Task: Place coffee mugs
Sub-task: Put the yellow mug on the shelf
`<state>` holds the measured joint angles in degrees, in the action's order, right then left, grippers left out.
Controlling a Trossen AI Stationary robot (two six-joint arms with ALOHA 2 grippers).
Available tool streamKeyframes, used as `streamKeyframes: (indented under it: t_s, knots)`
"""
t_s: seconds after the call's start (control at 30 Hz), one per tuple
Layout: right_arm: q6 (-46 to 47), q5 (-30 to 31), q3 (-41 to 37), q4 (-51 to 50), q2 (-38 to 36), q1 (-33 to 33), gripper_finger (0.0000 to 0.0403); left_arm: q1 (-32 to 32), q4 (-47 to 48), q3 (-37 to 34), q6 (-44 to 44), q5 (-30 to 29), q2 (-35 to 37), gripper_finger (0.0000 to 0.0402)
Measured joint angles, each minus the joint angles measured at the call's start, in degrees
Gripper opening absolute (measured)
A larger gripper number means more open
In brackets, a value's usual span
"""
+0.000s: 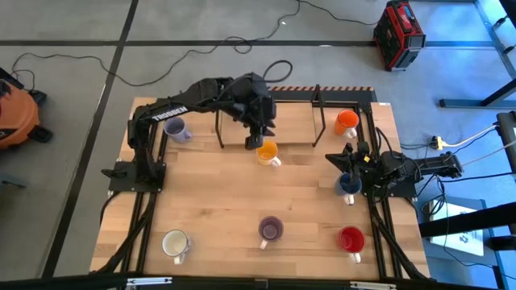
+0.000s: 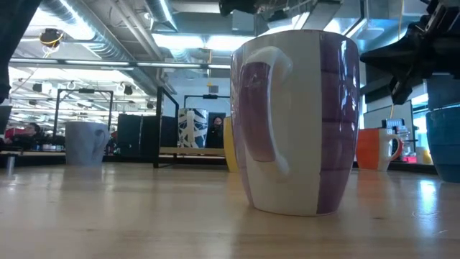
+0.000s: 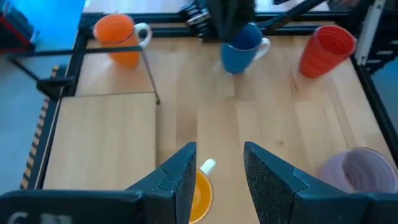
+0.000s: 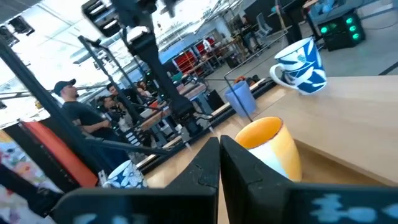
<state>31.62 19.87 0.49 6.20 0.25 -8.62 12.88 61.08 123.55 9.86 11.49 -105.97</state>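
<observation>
Seven mugs stand upright on the wooden table: yellow-orange [image 1: 268, 153], blue [image 1: 349, 185], orange [image 1: 347, 122], grey-lavender [image 1: 177, 130], white [image 1: 175, 243], purple [image 1: 270, 229] and red [image 1: 351, 239]. My left gripper [image 1: 256, 142] is open well above the yellow-orange mug [image 3: 198, 190]. Its fingers are well clear of the handle [image 3: 208, 165]. My right gripper [image 1: 347, 163] is shut and hovers by the far side of the blue mug [image 3: 242, 46]. The purple mug [image 2: 298, 122] fills the low view. The white mug is at the table's near left.
Thin black metal stands [image 1: 220, 125] [image 1: 319, 119] rise from a raised board along the table's far part. A black frame [image 1: 372, 141] edges the table. Bare wood lies in the middle [image 1: 218, 193]. People [image 4: 78, 109] stand in the room beyond.
</observation>
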Motion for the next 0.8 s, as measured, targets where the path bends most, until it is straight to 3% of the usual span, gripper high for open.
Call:
streamKeyframes:
  t_s: [0.2, 0.43, 0.57, 0.8]
  knots:
    - [0.16, 2.95, 2.78, -0.16, 2.35, 0.00, 0.0003, -1.09, 0.87, 0.00, 3.64, 6.70, 0.00, 0.0128]
    - [0.56, 5.19, 7.92, 0.23, 10.22, 0.00, 0.0003, -1.36, 2.73, -0.07, 6.41, 11.17, 0.00, 0.0128]
    - [1.58, 5.19, 9.75, -0.27, 15.40, 0.00, 0.0003, -2.42, 1.14, -2.02, 6.08, 10.80, 0.20, 0.0127]
    - [1.56, 3.37, 12.07, 0.23, 22.41, 0.00, 0.0003, -4.60, -6.46, -14.14, -4.07, 2.08, 2.43, 0.0127]
